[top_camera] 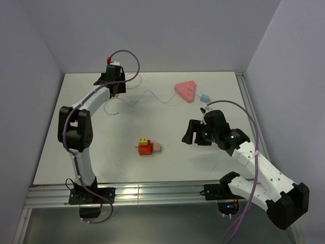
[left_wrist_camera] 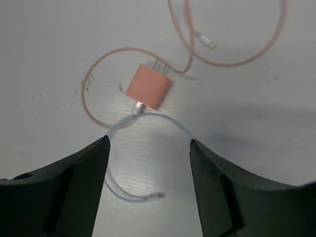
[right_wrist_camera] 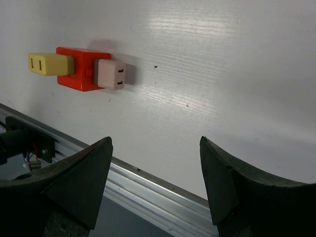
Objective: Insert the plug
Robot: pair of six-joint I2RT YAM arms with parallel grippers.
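Note:
The plug (top_camera: pixel 204 97), tiny and light blue, lies on the white table (top_camera: pixel 167 168) just right of the pink triangular socket strip (top_camera: pixel 185 91); neither wrist view shows it. My right gripper (top_camera: pixel 193 136) hovers open well in front of the plug, near the table's middle right. In the right wrist view this gripper (right_wrist_camera: pixel 155 140) holds nothing and hangs over the table. My left gripper (top_camera: pixel 116 89) is at the far left, away from the plug. It stands open (left_wrist_camera: pixel 149 140) over a thin pale cable (left_wrist_camera: pixel 170 121) that lies on the table.
A salmon-orange block (left_wrist_camera: pixel 148 86) with two prongs and a thin looping cable (left_wrist_camera: pixel 94 74) lies just beyond the left fingers. A red adapter block (right_wrist_camera: pixel 79 69) carrying a yellow plug (right_wrist_camera: pixel 48 63) and a pale pink plug (right_wrist_camera: pixel 112 74) sits mid-table (top_camera: pixel 146 148). A metal rail (right_wrist_camera: pixel 163 192) runs along the near edge.

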